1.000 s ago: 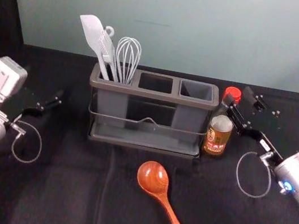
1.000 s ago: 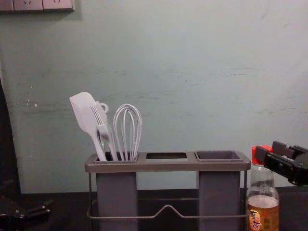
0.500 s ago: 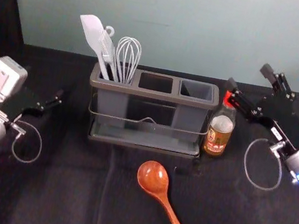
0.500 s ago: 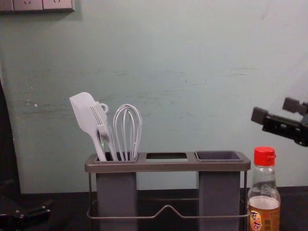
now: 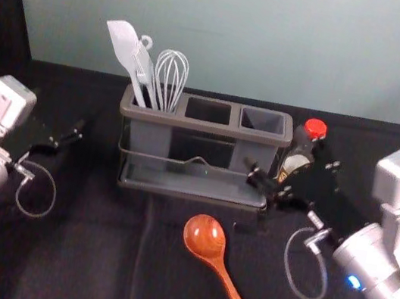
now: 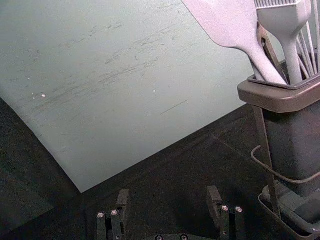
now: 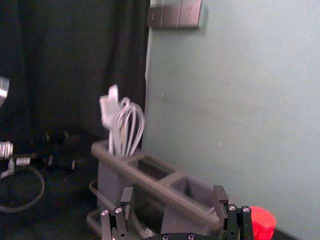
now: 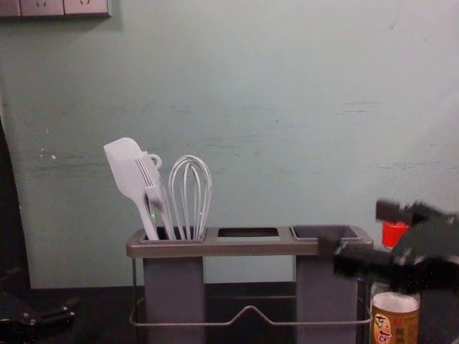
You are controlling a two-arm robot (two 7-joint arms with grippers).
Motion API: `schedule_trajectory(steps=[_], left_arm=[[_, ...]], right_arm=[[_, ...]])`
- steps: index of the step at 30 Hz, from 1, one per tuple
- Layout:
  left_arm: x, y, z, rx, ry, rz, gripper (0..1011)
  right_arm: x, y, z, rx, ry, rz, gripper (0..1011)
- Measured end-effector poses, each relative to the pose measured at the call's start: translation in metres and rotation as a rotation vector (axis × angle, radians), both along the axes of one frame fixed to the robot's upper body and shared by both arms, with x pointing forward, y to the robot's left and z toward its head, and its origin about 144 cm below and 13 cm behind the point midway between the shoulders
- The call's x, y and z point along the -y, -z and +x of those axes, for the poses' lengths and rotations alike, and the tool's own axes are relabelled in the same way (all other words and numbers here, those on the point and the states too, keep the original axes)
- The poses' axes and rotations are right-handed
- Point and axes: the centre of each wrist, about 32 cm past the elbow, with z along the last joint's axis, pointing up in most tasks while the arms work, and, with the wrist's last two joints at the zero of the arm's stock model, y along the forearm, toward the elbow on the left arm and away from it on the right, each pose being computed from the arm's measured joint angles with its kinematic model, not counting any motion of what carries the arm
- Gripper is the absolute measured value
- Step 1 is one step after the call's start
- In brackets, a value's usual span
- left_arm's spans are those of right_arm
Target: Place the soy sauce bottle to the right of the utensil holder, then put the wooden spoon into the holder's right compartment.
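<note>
Holding a white spatula (image 5: 126,41), a brush (image 5: 143,67) and a whisk (image 5: 171,75) in its left compartment (image 5: 148,139), the utensil holder (image 5: 204,126) had its middle compartment (image 5: 208,110) and right compartment (image 5: 262,120) open at the top. The soy sauce bottle (image 8: 394,319) stood upright just right of it, partly behind the right gripper (image 5: 285,158), whose jaws were apart. Nearer lay the wooden spoon (image 5: 218,260), bowl towards the holder, handle slanting near and right. The left gripper (image 5: 72,133) was parked left of the holder, jaws apart.
</note>
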Motion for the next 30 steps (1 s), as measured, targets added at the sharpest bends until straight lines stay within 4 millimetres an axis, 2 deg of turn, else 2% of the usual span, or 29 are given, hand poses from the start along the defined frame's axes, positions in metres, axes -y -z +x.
schedule_trajectory(steps=[6, 12, 17, 30], left_arm=[[0.0, 0.0, 0.0, 0.0, 0.0, 0.0, 1000], [0.0, 0.0, 0.0, 0.0, 0.0, 0.0, 1000], [0.0, 0.0, 0.0, 0.0, 0.0, 0.0, 1000], [0.0, 0.0, 0.0, 0.0, 0.0, 0.0, 1000]], right_arm=[[-0.025, 0.012, -0.014, -0.078, 0.042, -0.054, 1004], [-0.049, 0.025, -0.018, -0.183, 0.093, -0.077, 1004], [-0.059, 0.032, -0.018, -0.244, 0.106, -0.084, 1004], [-0.062, 0.036, -0.017, -0.255, 0.086, -0.082, 1004]])
